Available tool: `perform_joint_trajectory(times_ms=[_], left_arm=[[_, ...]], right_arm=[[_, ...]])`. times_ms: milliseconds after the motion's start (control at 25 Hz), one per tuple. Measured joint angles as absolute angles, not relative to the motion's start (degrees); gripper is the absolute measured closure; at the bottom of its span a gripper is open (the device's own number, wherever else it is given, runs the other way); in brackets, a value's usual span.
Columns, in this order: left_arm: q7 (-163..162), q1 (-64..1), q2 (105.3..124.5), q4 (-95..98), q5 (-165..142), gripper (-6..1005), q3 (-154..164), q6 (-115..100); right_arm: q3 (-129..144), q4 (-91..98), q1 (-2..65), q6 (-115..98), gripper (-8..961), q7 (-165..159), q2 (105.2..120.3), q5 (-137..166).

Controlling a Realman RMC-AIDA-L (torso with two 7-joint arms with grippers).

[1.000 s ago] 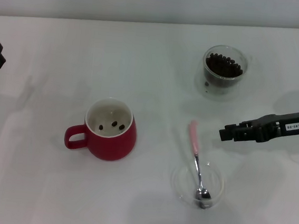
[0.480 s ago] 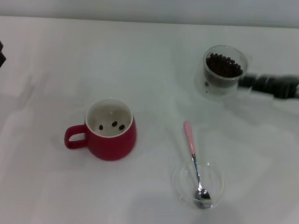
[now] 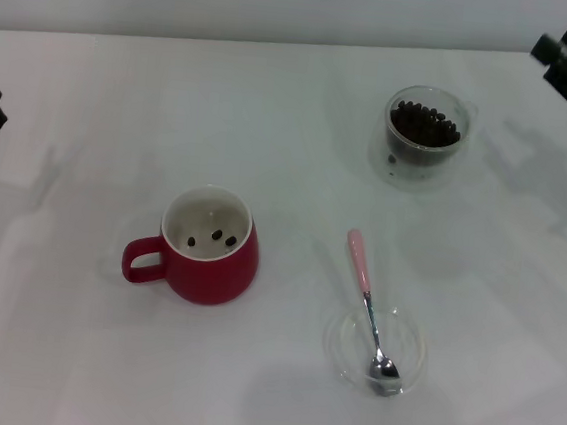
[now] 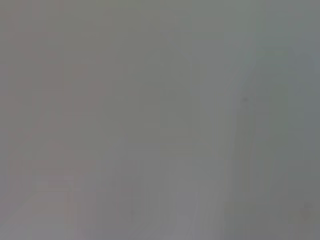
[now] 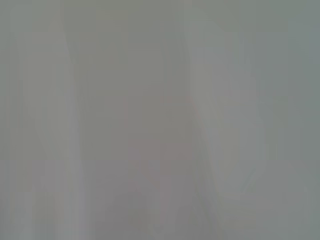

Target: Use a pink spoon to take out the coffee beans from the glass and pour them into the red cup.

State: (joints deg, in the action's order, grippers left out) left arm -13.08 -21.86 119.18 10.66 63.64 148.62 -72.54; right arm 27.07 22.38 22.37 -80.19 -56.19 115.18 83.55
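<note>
pink spoon (image 3: 367,289) resting on the saucer (image 3: 408,330) looks light and slippery, grab its pink handle; can't tell left gripper's state, right one's at least partly open.

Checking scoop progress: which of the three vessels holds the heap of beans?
The glass, the clear tumbler at the far right. The red cup holds only three loose beans; the saucer holds just the pink spoon's bowl.

pink spoon (image 3: 368,307): lower right, metal bowl in clear saucer (image 3: 344,351), handle up-left | glass (image 3: 424,136): upper right, upright | coffee beans (image 3: 425,123): heaped inside | red cup (image 3: 207,245): centre-left, three beans inside, handle left
</note>
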Motion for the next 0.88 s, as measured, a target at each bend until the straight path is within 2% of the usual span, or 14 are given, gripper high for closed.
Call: perform_joint_trajectory(times_ms=[280,520,720,880], left_arm=[[-13.3,-21.7,119.33,10.2,64.3,108,148.6,-72.5],[-13.3,-22.0,119.3,10.2,64.3,108,148.6,-72.3],[-13.3,-23.2,119.33,10.6,64.3,107,148.6,-69.6],[-13.1,-24.1,119.43,10.6,64.2,107,148.6,-68.0]], right_arm=[[26.7,6.7,24.3,-79.3,413,-25.0,115.63,59.6],[26.7,3.2,25.0,-74.7,205,-19.0,115.74,53.9],[26.7,2.7,25.3,-71.7,93,-18.2,115.85,53.5],[26.6,2.3,25.4,-69.9,90,-14.8,115.88,53.4]])
